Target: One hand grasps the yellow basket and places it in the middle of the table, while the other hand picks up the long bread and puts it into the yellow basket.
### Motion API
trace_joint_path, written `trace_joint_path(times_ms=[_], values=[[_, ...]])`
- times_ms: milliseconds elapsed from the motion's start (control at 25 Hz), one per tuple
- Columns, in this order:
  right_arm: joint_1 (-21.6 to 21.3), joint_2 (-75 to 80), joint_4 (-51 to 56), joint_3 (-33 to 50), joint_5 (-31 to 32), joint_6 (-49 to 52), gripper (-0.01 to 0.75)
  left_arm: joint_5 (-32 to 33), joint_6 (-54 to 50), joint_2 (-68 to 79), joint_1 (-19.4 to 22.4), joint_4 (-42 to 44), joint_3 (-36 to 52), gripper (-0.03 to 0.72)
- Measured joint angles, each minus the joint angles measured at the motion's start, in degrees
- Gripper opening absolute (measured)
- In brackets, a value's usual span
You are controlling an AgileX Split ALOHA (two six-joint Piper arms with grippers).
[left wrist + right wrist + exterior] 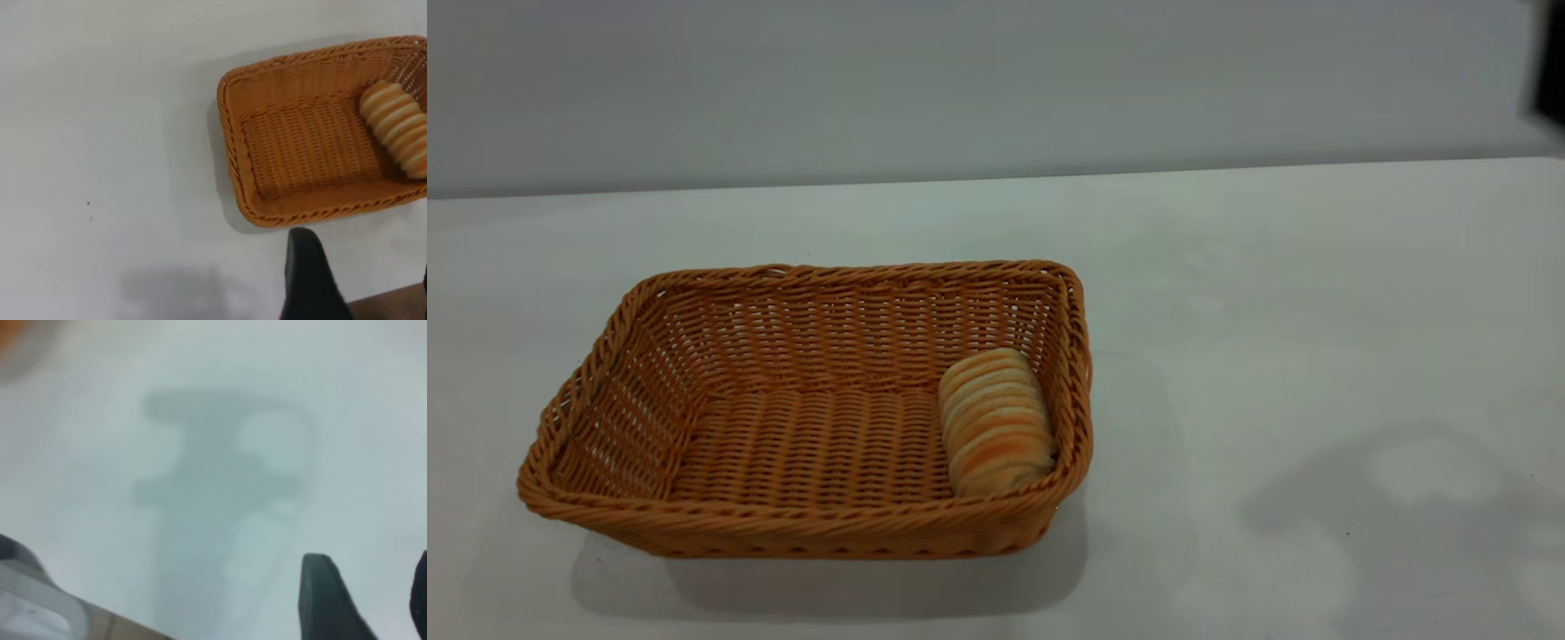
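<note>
Exterior view showed the job looking nearly all done, as far as I could judge. At the left and middle of the frame sat the yellow basket [694,524] on the table [1316,293], a bit left of the middle. It was wide and low, made of orange-tan woven strands, with a thick braided rim, sides that leaned outward and round corners. Inside it, at its right end, lay the long bread [996,422], touching the basket's right wall. The bread was small and plump, pale cream with orange-brown stripes across it like stacked slices, and its ends were round. The table was flat, white and smooth, and soft grey shadows lay on it at the lower right. No gripper touched the basket or the bread in this view. In the left wrist view the basket filled the upper right, with the bread at the right edge, and the left gripper [353,287] showed one slim black finger at the bottom, clear of the basket and holding nothing. It was open. In the right wrist view the right gripper [373,600] showed dark fingers at the lower right over bare table, spread apart and empty. What was left, I think, was only for the arms to go back.
</note>
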Motion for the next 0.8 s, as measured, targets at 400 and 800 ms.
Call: trace_joint_path(times_ms=[400, 800], values=[[0.0, -16.6, 1.6, 0.0, 11.1, 1.9, 0.355, 0.0, 0.0, -7.4, 0.0, 0.0, 5.4, 0.465], [0.0, -37.4, 14.5, 0.0, 11.5, 0.7, 0.355, 0.3, 0.0, -21.3, 0.0, 0.0, 11.1, 0.465]])
